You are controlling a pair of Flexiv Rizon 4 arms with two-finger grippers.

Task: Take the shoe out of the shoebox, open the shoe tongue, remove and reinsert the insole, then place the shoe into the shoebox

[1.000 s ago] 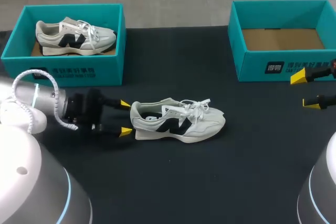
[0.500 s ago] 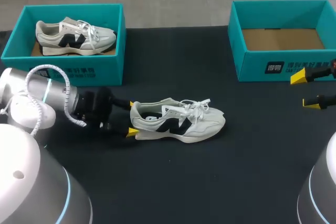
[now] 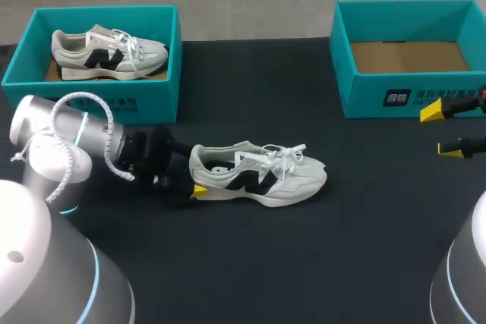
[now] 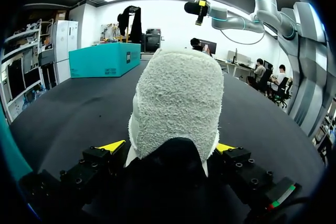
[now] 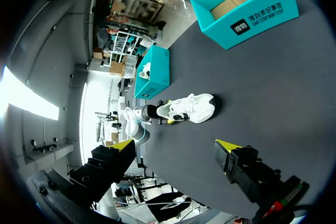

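A white sneaker with black markings (image 3: 258, 174) stands upright on the black table (image 3: 250, 263), toe pointing right. My left gripper (image 3: 194, 174) is at its heel, open. In the left wrist view the fuzzy heel (image 4: 176, 103) fills the gap between the yellow fingertips (image 4: 113, 145) of the left gripper (image 4: 169, 148); I cannot tell if they touch it. The empty teal shoebox (image 3: 406, 100) stands at the back right. My right gripper (image 3: 440, 130) hangs open just in front of it, holding nothing. From the right wrist, the right gripper (image 5: 175, 145) looks toward the sneaker (image 5: 189, 108).
A second teal shoebox (image 3: 99, 104) at the back left holds another sneaker (image 3: 106, 51). It stands close behind my left arm. The empty box (image 4: 105, 60) shows far ahead in the left wrist view.
My left gripper has slid right along the table until its open fingers straddle the sneaker's heel. The sneaker shifted very slightly right. The right arm stayed still.
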